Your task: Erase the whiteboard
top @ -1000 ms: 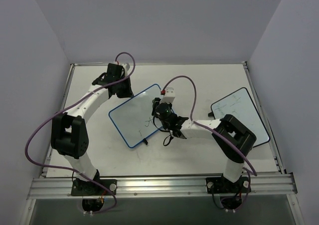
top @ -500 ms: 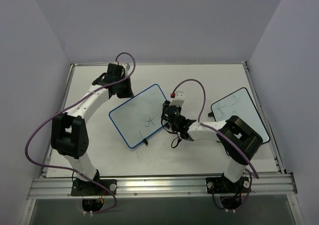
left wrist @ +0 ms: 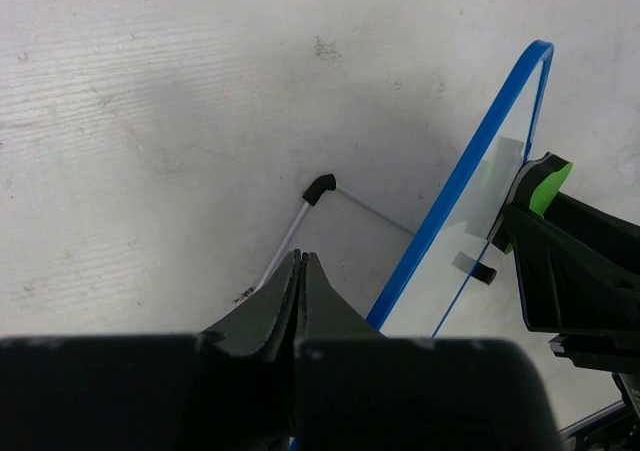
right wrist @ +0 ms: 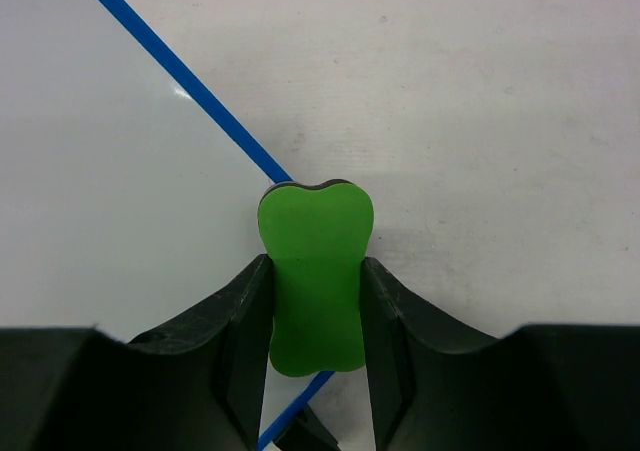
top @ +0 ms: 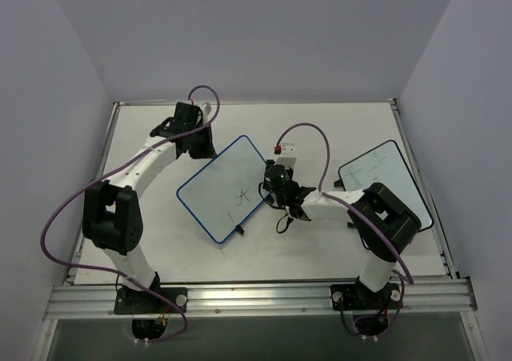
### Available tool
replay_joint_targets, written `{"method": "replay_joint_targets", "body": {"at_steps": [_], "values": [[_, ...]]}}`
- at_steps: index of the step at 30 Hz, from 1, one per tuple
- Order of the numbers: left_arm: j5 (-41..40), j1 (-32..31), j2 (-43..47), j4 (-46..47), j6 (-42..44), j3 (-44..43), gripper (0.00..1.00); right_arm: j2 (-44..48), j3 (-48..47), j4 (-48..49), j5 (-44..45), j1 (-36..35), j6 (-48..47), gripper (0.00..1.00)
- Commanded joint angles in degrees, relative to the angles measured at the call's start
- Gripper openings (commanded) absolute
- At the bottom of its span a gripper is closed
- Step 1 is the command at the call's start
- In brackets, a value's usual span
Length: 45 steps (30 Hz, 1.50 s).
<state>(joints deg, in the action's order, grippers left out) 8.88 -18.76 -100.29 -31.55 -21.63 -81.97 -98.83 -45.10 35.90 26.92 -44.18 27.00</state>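
Observation:
The whiteboard [top: 216, 191], blue-framed, stands tilted mid-table with black scribbles [top: 242, 194] on its right half. A green eraser [right wrist: 315, 271] is clamped in my right gripper [right wrist: 316, 262], which is shut on it. The eraser rests at the board's right blue edge [right wrist: 180, 71], half over the bare table. From above, the right gripper [top: 270, 190] sits at that right edge. My left gripper [left wrist: 301, 257] is shut and empty behind the board, near its wire stand [left wrist: 320, 186]; from above the left gripper [top: 201, 142] is at the board's upper-left edge. The eraser [left wrist: 545, 181] shows through past the frame [left wrist: 460, 181].
A second, black-framed white board [top: 384, 186] lies flat at the right, partly under the right arm's elbow [top: 388, 213]. Purple cables loop over both arms. The table's raised edges [top: 416, 161] and grey walls close in the sides.
The right gripper slid with the eraser from over the scribbles to the board's right edge, uncovering a scribble. The board shifted slightly toward the near side. The left arm barely moved.

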Motion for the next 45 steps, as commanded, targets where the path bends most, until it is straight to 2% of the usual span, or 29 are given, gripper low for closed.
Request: {"method": "replay_joint_targets", "body": {"at_steps": [1, 18, 25, 33, 45], "values": [[1.31, -0.40, 0.54, -0.71, 0.89, 0.06, 0.02, -1.72, -4.64, -2.67, -1.34, -0.29, -1.25, 0.00], [1.49, -0.57, 0.45, -0.62, 1.06, 0.15, 0.02, -10.24, -25.71, -9.96, -1.69, -5.91, -5.03, 0.00], [1.49, -0.57, 0.53, -0.62, 1.15, 0.24, 0.02, -12.62, -29.60, -11.29, -2.66, -6.27, -5.56, 0.00], [1.57, -0.66, 0.53, -0.62, 1.15, 0.24, 0.02, -11.48, -25.83, -9.62, -2.31, -6.27, -4.42, 0.00], [1.57, -0.92, 0.97, -0.71, 0.97, -0.03, 0.02, -3.66, -10.37, -5.58, 0.06, -7.05, -0.55, 0.00]]}}
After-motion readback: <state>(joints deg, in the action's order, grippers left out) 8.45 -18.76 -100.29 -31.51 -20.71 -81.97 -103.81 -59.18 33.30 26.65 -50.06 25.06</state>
